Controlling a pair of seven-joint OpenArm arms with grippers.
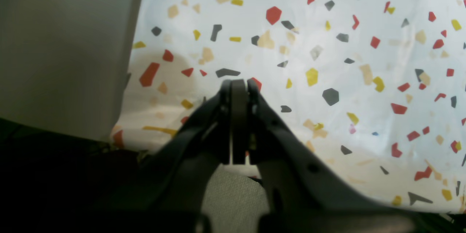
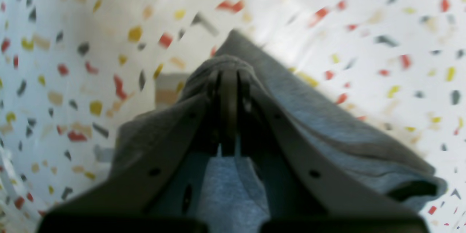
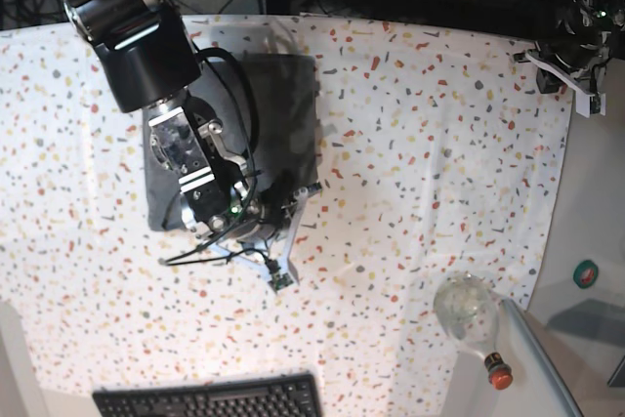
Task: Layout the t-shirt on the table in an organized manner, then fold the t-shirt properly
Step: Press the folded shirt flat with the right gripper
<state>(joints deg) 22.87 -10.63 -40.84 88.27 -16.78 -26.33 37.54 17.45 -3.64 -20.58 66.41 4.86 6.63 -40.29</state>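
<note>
**Right pincer clamps the shirt's near edge**

The right pincer (image 2: 228, 76) is fully closed, and grey cloth is bunched over and around its tips, so it has hold of the shirt (image 3: 278, 104) at a near corner or hem. From the overhead view that grip sits at the garment's near right edge, low over the counter (image 3: 420, 144). I'd judge it has taken this edge in order to drag or lift it and tidy the folded bundle, since the shirt looks already folded into a compact, rough rectangle.

The left pincer (image 1: 238, 83) is also shut, but nothing is between its tips; it hangs over bare speckled cloth well away at the far right, apparently parked while the other arm works.

The shirt lies at the left of the counter, mostly under the right arm. Its long axis runs near to far. I cannot tell which end is the neck, since the arm hides much of it.
</note>
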